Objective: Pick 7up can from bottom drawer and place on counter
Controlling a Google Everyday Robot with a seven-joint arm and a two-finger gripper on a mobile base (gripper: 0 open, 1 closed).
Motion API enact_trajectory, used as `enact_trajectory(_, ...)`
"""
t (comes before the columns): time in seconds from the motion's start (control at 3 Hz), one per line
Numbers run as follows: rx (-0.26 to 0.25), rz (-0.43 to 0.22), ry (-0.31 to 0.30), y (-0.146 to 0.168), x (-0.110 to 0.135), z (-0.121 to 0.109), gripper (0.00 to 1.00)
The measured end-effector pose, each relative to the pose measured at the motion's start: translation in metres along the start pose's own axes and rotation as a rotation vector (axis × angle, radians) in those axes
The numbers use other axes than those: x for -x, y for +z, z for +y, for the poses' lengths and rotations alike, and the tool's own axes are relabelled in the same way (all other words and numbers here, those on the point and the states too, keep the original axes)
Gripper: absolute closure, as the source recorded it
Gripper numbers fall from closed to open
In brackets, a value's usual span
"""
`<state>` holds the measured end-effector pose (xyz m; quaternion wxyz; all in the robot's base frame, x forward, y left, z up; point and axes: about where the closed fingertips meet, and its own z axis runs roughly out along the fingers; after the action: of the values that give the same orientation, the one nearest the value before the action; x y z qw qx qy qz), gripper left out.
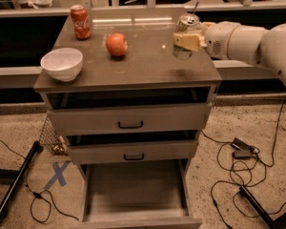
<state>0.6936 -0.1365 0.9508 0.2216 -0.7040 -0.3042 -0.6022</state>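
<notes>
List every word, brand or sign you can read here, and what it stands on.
"X": blue tape mark on the floor, left of the bottom drawer.
Red can on the counter: lettering too blurred to read.
7up can, held by the gripper over the counter's right side: label unreadable.
</notes>
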Motion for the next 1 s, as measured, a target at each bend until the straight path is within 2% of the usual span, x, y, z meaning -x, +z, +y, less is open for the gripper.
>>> enact_trajectory(0.33,0.019,-0.015,-0.036,0.037,-0.01,0.006,1.0)
enact_trajectory(0.67,0.023,-0.075,-0.047,0.087,-0.02,0.017,1.0)
enact_trajectory(1.0,0.011,-0.109,-0.031,0.115,-0.023,0.026,1.0)
